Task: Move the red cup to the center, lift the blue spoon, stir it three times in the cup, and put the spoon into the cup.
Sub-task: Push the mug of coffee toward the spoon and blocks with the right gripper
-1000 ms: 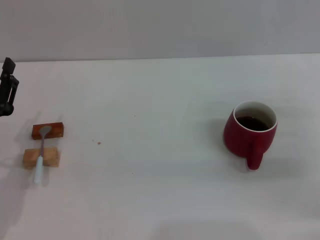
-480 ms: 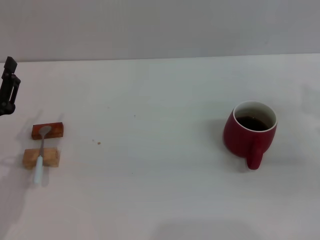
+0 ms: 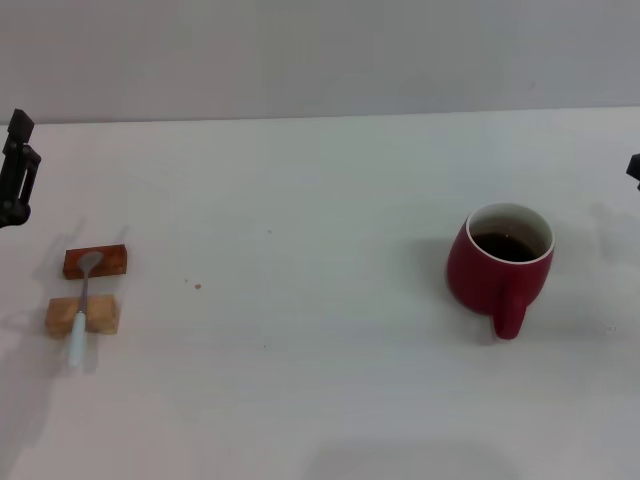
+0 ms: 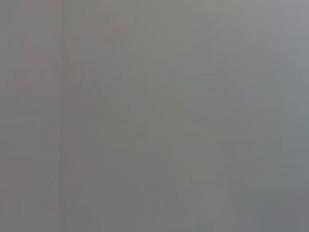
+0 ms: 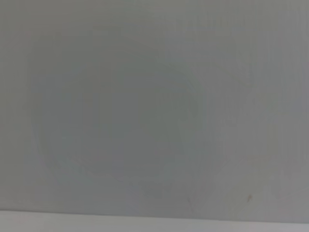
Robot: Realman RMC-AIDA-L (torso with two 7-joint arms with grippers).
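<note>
1. Head view shows the red cup standing upright well over toward the right edge of the bench, its handle turned to the near edge and dark liquid inside.
2. We see the blue spoon near the left edge, lying across two small wooden blocks, bowl on the far reddish block and pale handle overhanging the near one.
3. Only a sliver of the right claw shows at the right edge, beyond the cup and apart from it; we cannot tell how its fingers stand.
4. Left claw hangs by the far-left edge, beyond the spoon; its state is also unclear to us, and both wrist views show only blank grey.
5. We judge the step in hand to be reaching for the cup, nothing yet moved.
6. We should approach from the right side, take the body or handle low and square, and slide or lift it level and slowly, since the liquid could probably slosh over the rim.
7. We should set it at the bench's middle, leaving the left claw a free path from the spoon.
</note>
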